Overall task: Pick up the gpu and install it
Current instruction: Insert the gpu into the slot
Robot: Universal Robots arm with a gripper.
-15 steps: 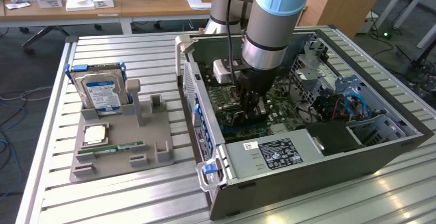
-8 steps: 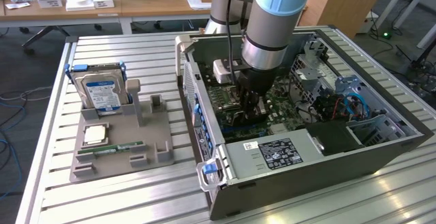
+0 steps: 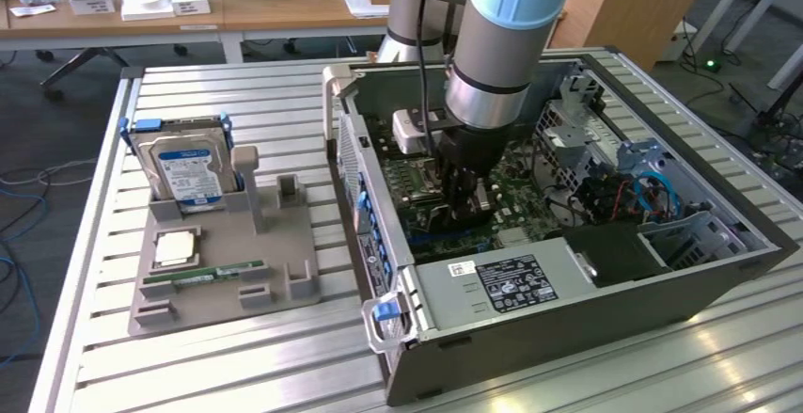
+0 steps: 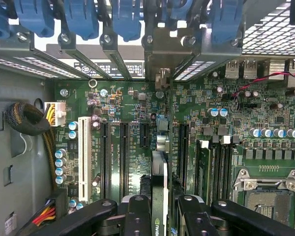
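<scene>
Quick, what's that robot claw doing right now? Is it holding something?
Gripper: closed on the gpu, holding it edge-on over the motherboard slots inside the open computer case.

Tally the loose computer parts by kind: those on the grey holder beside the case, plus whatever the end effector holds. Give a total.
Hard drive: 1
RAM stick: 1
Processor chip: 1
gpu, gripped in the end effector: 1
Total: 4
</scene>
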